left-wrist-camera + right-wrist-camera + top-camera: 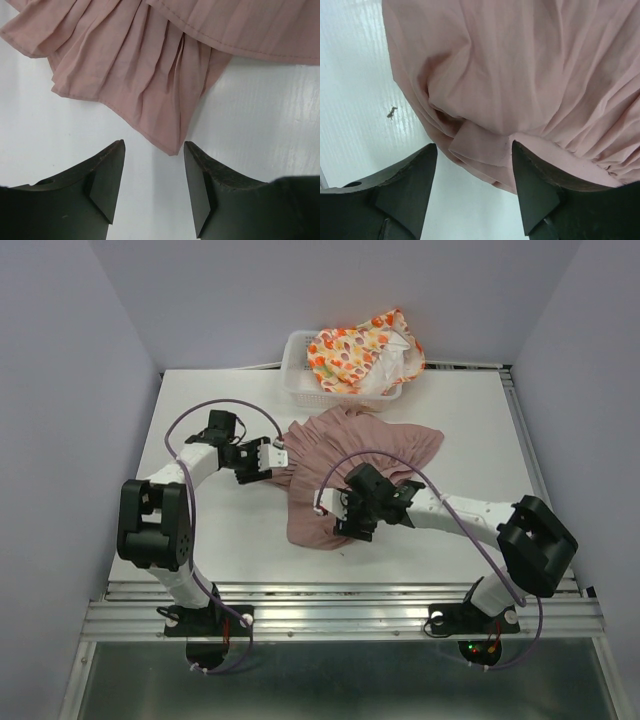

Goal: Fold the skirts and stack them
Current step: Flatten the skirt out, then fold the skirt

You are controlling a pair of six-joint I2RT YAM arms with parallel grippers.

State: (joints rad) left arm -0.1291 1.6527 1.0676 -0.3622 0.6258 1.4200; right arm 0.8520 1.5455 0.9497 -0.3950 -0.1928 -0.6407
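The dusty pink skirt lies crumpled on the white table, mid-scene. My left gripper is at its left edge, jaws open. In the left wrist view a pointed corner of the pink skirt reaches just between the tips of the left gripper, touching neither finger. My right gripper is at the skirt's near edge, also open. In the right wrist view a folded hem of the pink skirt sits between the spread tips of the right gripper. The printed cream skirt is heaped in the basket.
The white mesh basket stands at the table's back edge, just behind the pink skirt. Grey walls close in on both sides. A small dark speck lies on the table just in front of the hem.
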